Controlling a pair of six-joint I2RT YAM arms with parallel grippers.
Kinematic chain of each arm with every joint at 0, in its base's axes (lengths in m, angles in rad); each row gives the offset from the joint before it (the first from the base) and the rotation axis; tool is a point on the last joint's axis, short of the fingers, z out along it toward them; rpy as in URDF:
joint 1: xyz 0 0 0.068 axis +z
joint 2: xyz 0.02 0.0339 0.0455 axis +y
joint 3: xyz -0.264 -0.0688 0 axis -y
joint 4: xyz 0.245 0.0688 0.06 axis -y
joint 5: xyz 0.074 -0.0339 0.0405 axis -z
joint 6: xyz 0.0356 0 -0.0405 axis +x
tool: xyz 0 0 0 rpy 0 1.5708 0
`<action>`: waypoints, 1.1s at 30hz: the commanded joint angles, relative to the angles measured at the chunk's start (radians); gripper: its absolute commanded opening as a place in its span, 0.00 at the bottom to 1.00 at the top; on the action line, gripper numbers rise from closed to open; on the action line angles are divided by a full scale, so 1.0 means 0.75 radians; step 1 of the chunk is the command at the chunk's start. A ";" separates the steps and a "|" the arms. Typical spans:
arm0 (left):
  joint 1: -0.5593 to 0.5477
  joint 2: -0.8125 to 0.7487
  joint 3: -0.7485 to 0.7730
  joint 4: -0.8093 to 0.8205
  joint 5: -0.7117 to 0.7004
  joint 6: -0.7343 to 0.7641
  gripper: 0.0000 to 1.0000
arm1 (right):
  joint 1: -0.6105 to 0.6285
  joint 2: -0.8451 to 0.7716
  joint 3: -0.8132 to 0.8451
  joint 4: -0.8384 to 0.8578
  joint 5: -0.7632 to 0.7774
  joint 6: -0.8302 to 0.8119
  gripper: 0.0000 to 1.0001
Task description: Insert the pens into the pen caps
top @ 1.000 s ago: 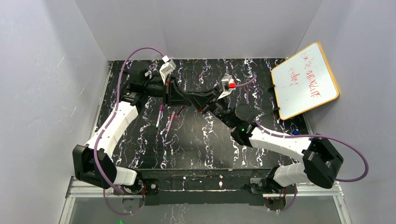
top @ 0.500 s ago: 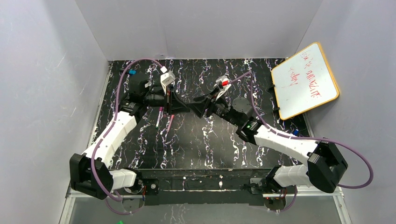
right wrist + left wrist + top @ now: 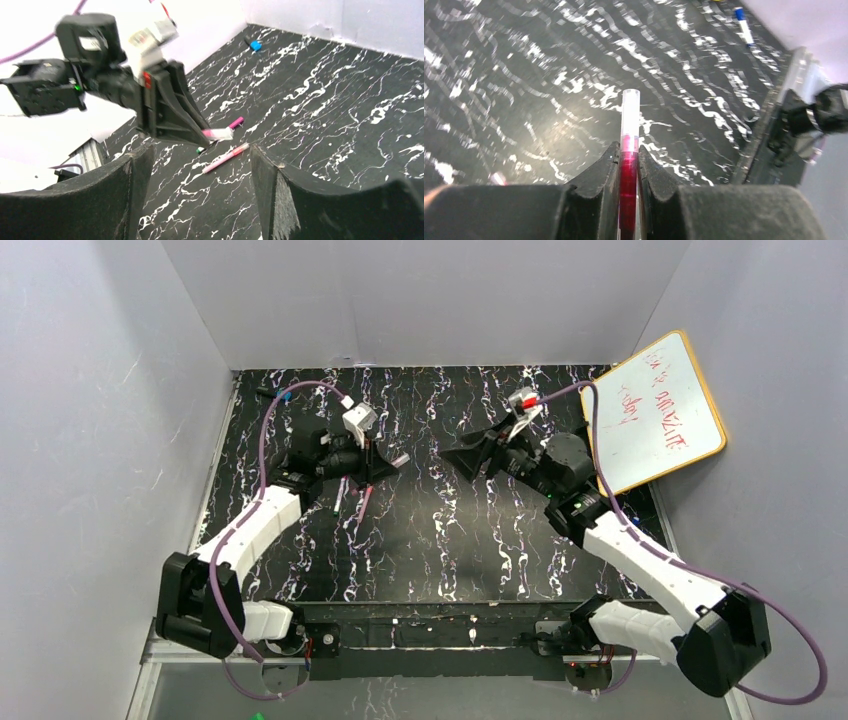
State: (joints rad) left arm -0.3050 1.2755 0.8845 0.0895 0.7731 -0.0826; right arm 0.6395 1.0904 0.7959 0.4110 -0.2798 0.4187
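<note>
Our left end effector (image 3: 383, 463) pinches a red pen (image 3: 628, 190) whose clear cap (image 3: 630, 112) looks seated. The pen's long axis aims at the right end effector (image 3: 455, 453), which is spread, empty and well apart. The loose pens (image 3: 225, 157) lie on the bench (image 3: 450, 540) just beneath the left end effector, so that arm is nearer.

R end effector (image 3: 200, 150) has its fingers wide apart, nothing btw them. Beyond, L end effector (image 3: 202, 131) grips a whitish-ended pen (image 3: 220, 134). Just beside it, a magenta pen (image 3: 235, 122) and a pink pen (image 3: 226, 157) lie on the black marbled surface (image 3: 325, 100). A blue item (image 3: 255, 45) lies far back.
</note>
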 commanded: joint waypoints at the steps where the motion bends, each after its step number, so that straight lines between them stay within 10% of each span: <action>1: -0.079 0.033 -0.059 0.013 -0.466 -0.017 0.00 | -0.036 -0.092 0.009 -0.005 -0.015 -0.041 0.78; 7: -0.233 0.070 -0.132 0.040 -1.173 -0.182 0.00 | -0.047 -0.187 -0.081 -0.018 -0.002 -0.024 0.78; 17: -0.417 0.081 -0.381 0.357 -1.758 -0.326 0.00 | -0.054 -0.342 -0.183 -0.086 0.019 -0.033 0.78; 33: -0.479 0.485 -0.335 0.685 -1.700 -0.335 0.00 | -0.060 -0.468 -0.283 -0.160 0.064 0.000 0.81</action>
State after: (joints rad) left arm -0.6594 1.6146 0.6033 0.5194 -0.4637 -0.3199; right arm 0.5995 0.7723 0.5907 0.2874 -0.2558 0.4160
